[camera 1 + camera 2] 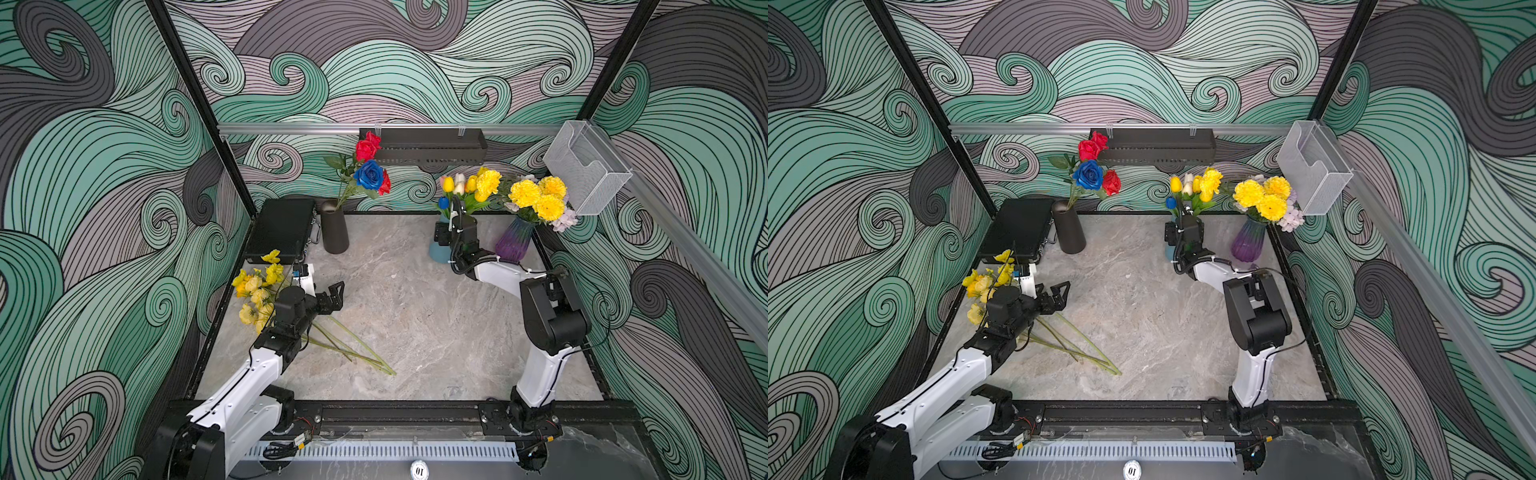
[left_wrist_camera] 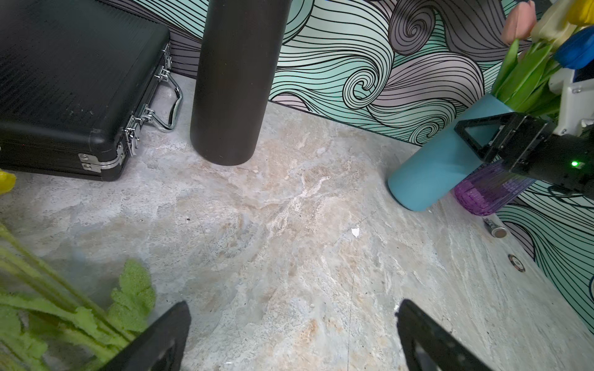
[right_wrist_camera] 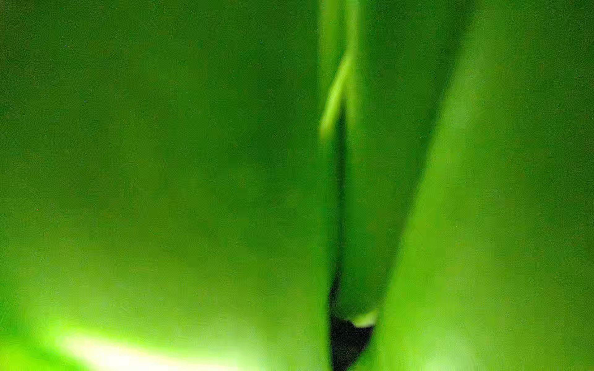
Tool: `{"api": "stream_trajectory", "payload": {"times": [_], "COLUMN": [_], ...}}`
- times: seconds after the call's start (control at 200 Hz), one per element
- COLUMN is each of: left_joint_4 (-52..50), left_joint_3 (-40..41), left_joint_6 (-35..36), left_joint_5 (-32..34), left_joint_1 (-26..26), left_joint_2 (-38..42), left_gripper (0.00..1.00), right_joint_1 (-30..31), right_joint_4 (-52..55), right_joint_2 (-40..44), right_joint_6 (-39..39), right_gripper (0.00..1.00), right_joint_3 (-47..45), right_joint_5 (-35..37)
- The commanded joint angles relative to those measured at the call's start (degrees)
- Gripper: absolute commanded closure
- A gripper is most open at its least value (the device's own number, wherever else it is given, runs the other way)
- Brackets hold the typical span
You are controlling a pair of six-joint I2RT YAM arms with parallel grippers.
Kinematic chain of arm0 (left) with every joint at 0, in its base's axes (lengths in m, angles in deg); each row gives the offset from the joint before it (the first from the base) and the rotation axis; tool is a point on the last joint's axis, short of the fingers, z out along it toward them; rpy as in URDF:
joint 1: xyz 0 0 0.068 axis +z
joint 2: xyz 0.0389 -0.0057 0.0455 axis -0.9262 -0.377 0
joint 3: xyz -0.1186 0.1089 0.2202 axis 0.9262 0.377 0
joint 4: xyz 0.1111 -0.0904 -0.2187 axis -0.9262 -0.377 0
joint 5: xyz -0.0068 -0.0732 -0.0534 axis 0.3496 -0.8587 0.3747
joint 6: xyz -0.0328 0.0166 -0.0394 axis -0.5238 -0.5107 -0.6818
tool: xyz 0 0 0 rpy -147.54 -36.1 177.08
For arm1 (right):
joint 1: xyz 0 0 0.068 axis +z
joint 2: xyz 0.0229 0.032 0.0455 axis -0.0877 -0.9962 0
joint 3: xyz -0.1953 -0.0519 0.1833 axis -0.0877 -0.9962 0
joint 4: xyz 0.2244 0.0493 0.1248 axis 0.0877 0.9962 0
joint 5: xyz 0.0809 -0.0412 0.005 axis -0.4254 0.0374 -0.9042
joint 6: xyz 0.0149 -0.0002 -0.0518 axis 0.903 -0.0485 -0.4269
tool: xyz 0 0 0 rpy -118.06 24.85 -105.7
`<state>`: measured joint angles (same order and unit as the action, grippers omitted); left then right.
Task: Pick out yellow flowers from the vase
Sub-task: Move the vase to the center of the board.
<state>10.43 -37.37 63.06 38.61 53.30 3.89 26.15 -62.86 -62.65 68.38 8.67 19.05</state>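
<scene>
Nearest you, well in front of the black vase [image 1: 334, 230] and to its left, a bunch of yellow flowers [image 1: 254, 291] lies on the tabletop [image 1: 415, 324], already out of any vase. The heads point toward the left edge and the long green stems [image 1: 384, 367] fan out toward the middle. Your left arm [image 1: 257, 370] crosses above those stems. Your left tool [image 1: 336, 296] hangs over bare tabletop in front of the black vase, jaws spread wide with nothing between them. The left wrist view shows its two fingers [image 2: 160, 334] far apart above the marble, with leafy stems off to one side.

Just left of the black vase lies a black case [image 1: 282, 232], latches turned toward the vase. The black vase stands upright and holds red and blue roses [image 1: 369, 174].

Well to the right of the black vase, about as far back, stands the blue vase [image 1: 436, 255], holding yellow tulips [image 1: 448, 184] among white, pink and blue ones. Your right tool [image 1: 443, 235] is at that vase's upper part, and one finger [image 2: 475, 136] shows in front of the side that faces the black vase. This tool is most likely gripping something, but just what you cannot tell: the right wrist view is filled with blurred green leaves [image 3: 193, 160].

Farther right of the black vase, just beside the blue vase, a purple vase [image 1: 514, 241] holds yellow pompoms [image 1: 536, 199] with pale lilac blooms [image 1: 565, 220].
</scene>
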Motion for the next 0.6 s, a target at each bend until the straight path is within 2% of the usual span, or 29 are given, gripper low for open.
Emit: {"api": "stream_trajectory", "payload": {"times": [0.0,0.595], "left_joint_4": [0.98,1.55], "left_joint_3": [-0.25,-0.2], "left_joint_6": [1.07,1.04], "left_joint_5": [0.67,1.37], "left_joint_1": [-0.3,-0.3], "left_joint_2": [0.53,-0.76], "left_gripper": [0.02,0.01], "right_joint_1": [2.43,15.27], "right_joint_4": [-0.17,2.75], "right_joint_2": [3.83,6.08], "right_joint_6": [4.11,3.47], "right_gripper": [0.48,0.49], "right_joint_3": [-1.67,-3.76], "right_joint_5": [-3.51,-2.27]}}
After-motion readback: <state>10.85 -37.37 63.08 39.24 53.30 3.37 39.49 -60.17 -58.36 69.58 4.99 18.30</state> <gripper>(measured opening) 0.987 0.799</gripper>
